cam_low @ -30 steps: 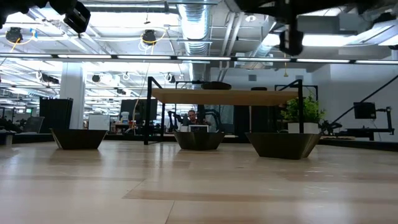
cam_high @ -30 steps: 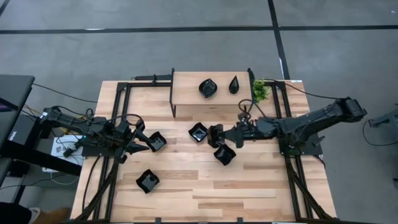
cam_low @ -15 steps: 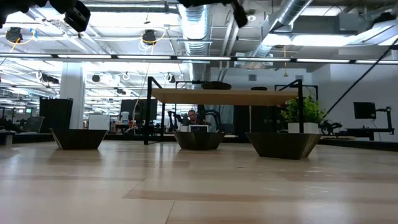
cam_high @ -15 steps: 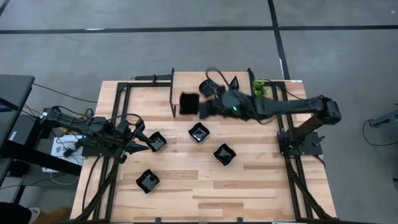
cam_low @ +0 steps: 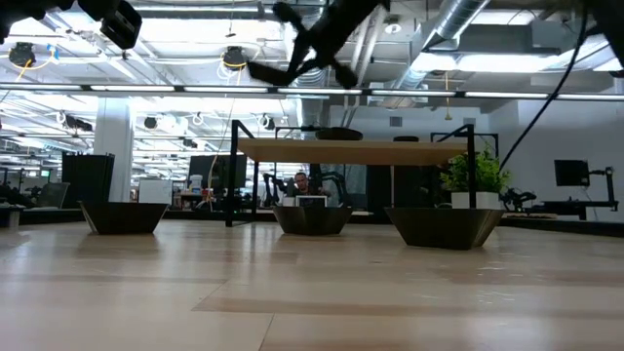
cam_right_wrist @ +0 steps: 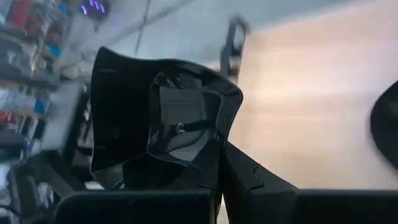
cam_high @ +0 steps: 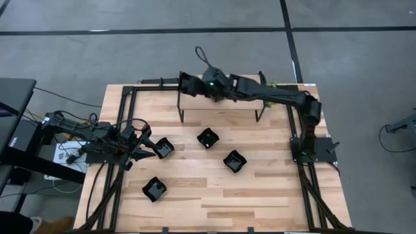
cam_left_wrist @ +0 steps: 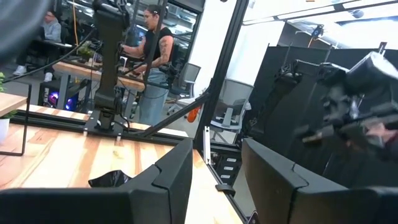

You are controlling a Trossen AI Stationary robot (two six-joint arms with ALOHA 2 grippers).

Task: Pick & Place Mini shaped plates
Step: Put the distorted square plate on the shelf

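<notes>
My right gripper point(cam_high: 194, 84) reaches over the left end of the raised wooden shelf point(cam_high: 227, 103) at the far side, shut on a black wavy-edged square mini plate point(cam_right_wrist: 158, 124). It shows high up in the low view, plate point(cam_low: 267, 70) tilted. Three mini plates point(cam_high: 207, 138) point(cam_high: 234, 160) point(cam_high: 155, 189) rest on their bases on the table. Another mini plate point(cam_high: 164, 147) sits just in front of my left gripper point(cam_high: 147, 147), which is open and touches nothing. The arm hides the shelf's top. My right gripper pinches the plate's rim point(cam_right_wrist: 214, 163) at one side between its two fingers point(cam_right_wrist: 258, 180). The plate is lifted clear, above the shelf's left end. It sits tilted, its hollow side toward the wrist camera.
A small green plant point(cam_low: 472, 174) stands by the shelf's right leg. Black frame rails point(cam_high: 122, 123) run along the table's left and right sides. A dark rounded edge point(cam_right_wrist: 387, 124) shows on the wood beyond the held plate. People work at desks point(cam_left_wrist: 149, 56) behind the table.
My right gripper has lifted the square plate off the table's middle, carried it up and toward the far edge, then left across the shelf to its left end, rolling and tipping as it went. The plate is now clear of the table. The other plates have stayed put.
</notes>
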